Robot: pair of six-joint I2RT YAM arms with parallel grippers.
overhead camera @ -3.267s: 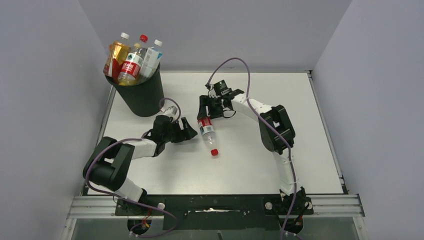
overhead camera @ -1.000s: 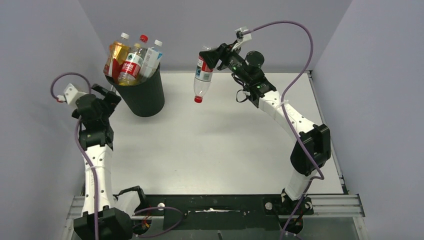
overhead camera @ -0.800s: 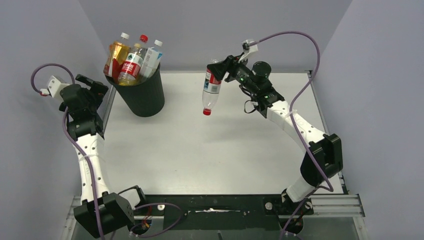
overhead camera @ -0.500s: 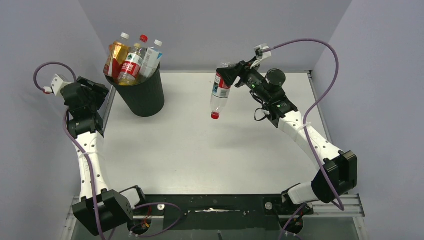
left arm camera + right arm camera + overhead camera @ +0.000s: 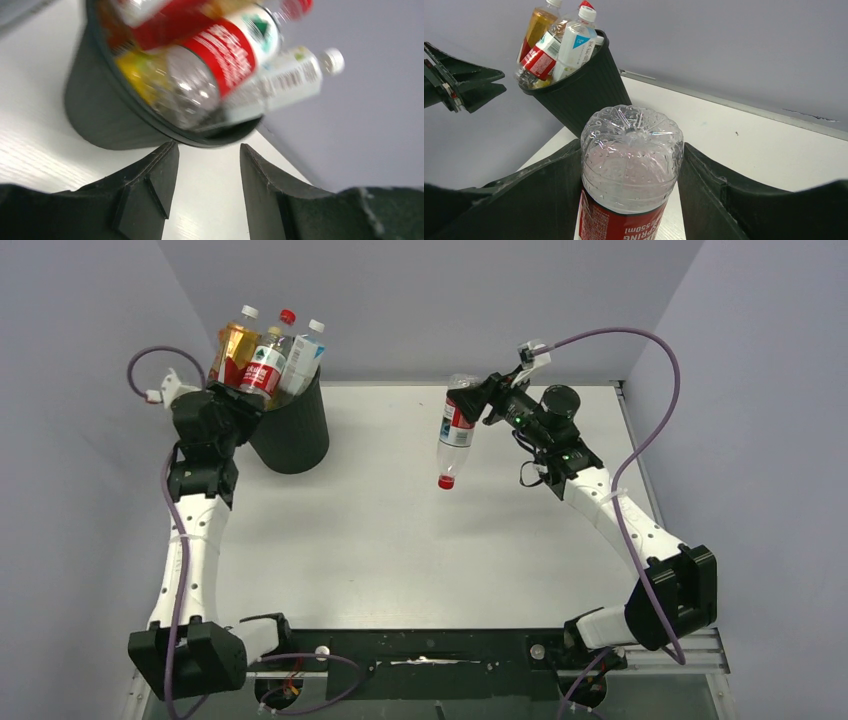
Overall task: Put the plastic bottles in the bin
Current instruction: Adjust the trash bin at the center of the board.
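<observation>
The black bin [image 5: 292, 432] stands at the table's far left, stuffed with bottles: an amber one [image 5: 234, 350], a red-labelled one [image 5: 265, 362] and a blue-white one [image 5: 302, 355]. It also shows in the left wrist view [image 5: 100, 117] and the right wrist view [image 5: 581, 92]. My right gripper [image 5: 468, 402] is shut on a clear red-labelled bottle [image 5: 456, 435], held cap down high above the table's far middle; its base faces the right wrist camera [image 5: 631, 155]. My left gripper [image 5: 243, 405] is open and empty, raised beside the bin's left rim [image 5: 205, 150].
Grey walls close in the white table [image 5: 420, 540] at the back and both sides. The left arm's purple cable [image 5: 150, 365] loops near the left wall. A metal rail [image 5: 450, 650] runs along the near edge.
My right gripper has carried the bottle rightward and much higher, away from the bin. My left gripper has swung up against the bin's left side.
</observation>
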